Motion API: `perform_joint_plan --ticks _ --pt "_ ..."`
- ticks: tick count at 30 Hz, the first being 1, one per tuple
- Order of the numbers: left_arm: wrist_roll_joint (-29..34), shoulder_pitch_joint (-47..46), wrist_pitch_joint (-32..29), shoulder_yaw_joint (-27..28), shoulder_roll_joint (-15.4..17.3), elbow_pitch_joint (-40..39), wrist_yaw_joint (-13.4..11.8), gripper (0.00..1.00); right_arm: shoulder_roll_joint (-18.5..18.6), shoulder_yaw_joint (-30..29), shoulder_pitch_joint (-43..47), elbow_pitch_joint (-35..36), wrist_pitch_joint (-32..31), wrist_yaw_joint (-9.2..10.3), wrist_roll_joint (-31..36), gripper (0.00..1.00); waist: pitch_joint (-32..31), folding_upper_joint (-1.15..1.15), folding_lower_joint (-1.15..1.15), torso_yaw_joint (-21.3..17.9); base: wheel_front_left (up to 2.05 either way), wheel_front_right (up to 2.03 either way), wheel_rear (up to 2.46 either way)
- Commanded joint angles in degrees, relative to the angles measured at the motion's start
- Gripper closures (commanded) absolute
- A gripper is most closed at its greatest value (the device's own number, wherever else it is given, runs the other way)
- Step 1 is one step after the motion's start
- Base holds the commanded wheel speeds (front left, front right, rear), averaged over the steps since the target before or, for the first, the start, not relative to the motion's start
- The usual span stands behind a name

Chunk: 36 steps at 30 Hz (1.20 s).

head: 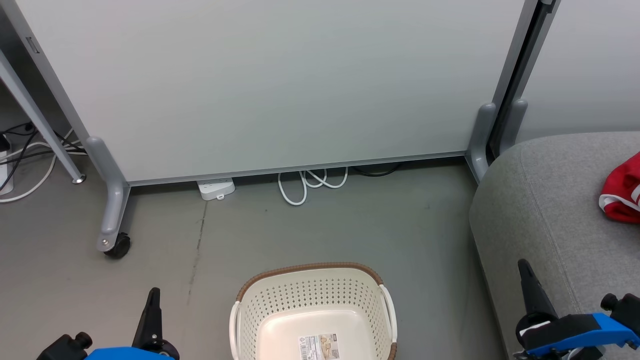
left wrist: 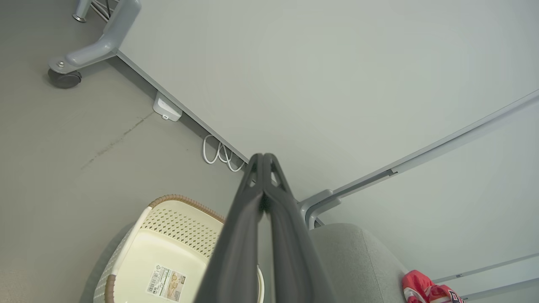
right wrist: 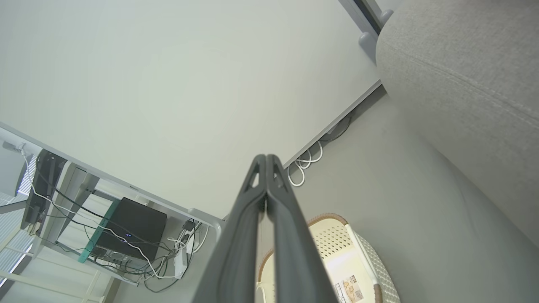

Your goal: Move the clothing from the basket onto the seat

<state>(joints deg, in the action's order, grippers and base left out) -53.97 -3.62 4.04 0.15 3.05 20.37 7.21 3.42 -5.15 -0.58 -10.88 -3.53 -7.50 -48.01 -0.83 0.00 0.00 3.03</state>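
Seat (head: 545, 200): fills the right of the head view, rounded corner toward the panel.
Basket (head: 310, 292): stands on the floor (head: 350, 230) at low centre, near the seat's left side but apart from it; shows a bare bottom with a paper label (head: 320, 346).
Clothing (head: 622, 192): lies bunched on top of the seat, well apart from the basket, cut by the head view's right edge; red with white edging.
Left gripper (head: 153, 292): fingers pressed together, clamped on nothing; hangs over the floor left of the basket.
Right gripper (head: 523, 264): fingers likewise together, nothing between them; shows against the seat's near side.
Behind: pale panel (head: 280, 85) on a caster (head: 118, 246); white cable (head: 310, 182) looped under it, near a power strip (head: 216, 188).
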Motion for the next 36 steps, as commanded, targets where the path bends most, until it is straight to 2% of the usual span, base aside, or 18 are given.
perform_joint_plan --ticks 1,36 --pt "-1.4 -1.6 -0.4 0.7 0.3 -0.9 0.2 1.00 0.0 -0.2 -1.6 0.4 -0.2 0.01 -1.7 1.00 0.0 0.00 0.00 0.0 0.00 0.00 0.00" --pt "-21.2 -2.4 -5.9 3.9 0.1 -3.9 0.3 1.00 -0.3 -0.9 -4.0 -1.5 -1.8 0.01 -24.5 1.00 0.5 0.00 0.00 -1.4 0.00 0.00 0.00"
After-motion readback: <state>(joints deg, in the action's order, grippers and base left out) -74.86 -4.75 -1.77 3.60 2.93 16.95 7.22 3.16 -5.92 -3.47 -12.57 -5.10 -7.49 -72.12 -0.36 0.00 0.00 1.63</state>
